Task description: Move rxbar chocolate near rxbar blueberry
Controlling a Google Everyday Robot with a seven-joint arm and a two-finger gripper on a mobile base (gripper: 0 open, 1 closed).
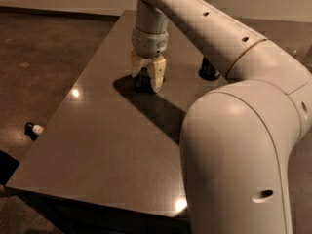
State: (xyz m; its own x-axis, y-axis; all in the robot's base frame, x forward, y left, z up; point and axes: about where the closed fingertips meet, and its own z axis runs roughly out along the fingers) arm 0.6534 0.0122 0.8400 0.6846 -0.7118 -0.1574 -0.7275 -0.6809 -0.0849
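Gripper (pixel 147 79) is down at the far half of the bench (pixel 107 145), pointing straight at the top, hanging off the pale wrist. I've got the rxbar chocolate (pixel 142 83) between the two cream fingers (pixel 157 74), gap half open and closing, pads not yet pressed against the black wrapper on either side, so I'm not calling that a grip. The bar sits on end, low by the surface; I can't tell if its bottom edge touches the bench. A hard shadow (pixel 146 111) runs from it toward me across the top. Off to the right, well apart from the gripper, a dark can (pixel 208 69) stands upright near the far edge. The arm's big elbow (pixel 234 145) fills the right side of my view. Down on the floor (pixel 44 48), left of the bench, there's a small dark thing with a pale end (pixel 33 128).
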